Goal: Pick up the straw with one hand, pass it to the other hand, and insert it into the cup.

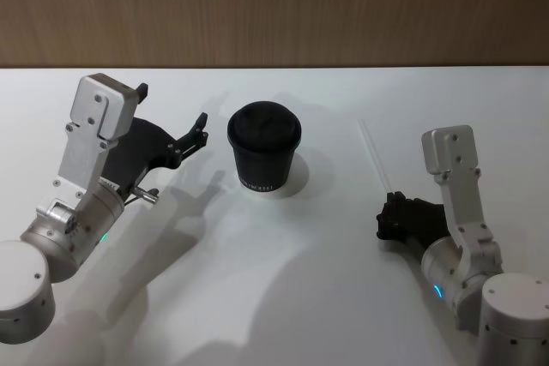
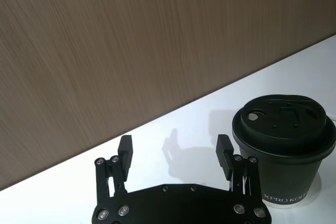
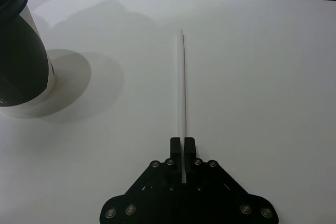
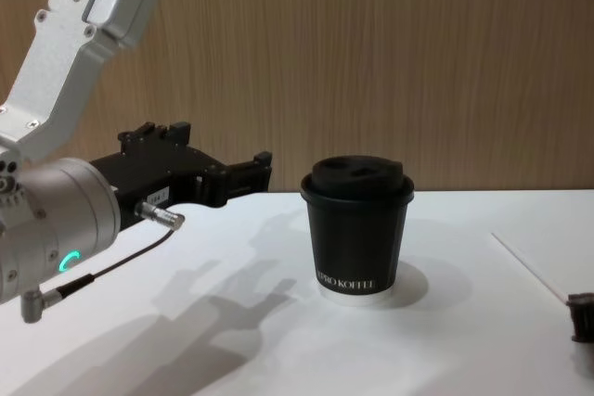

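Observation:
The black cup (image 1: 263,150) with its domed lid stands upright mid-table, also in the chest view (image 4: 357,229) and the left wrist view (image 2: 286,153). To its right, the thin white straw (image 1: 374,156) stretches away from me low along the table. My right gripper (image 1: 395,210) is shut on the straw's near end; in the right wrist view the straw (image 3: 182,87) runs out from between the closed fingers (image 3: 176,145). My left gripper (image 1: 173,107) hovers open just left of the cup, its fingers (image 2: 125,153) spread with nothing between them.
A wood-panelled wall (image 4: 371,62) runs along the table's far edge. The white table (image 1: 283,297) is bare in front of the cup. A black cable (image 4: 111,271) hangs under the left wrist.

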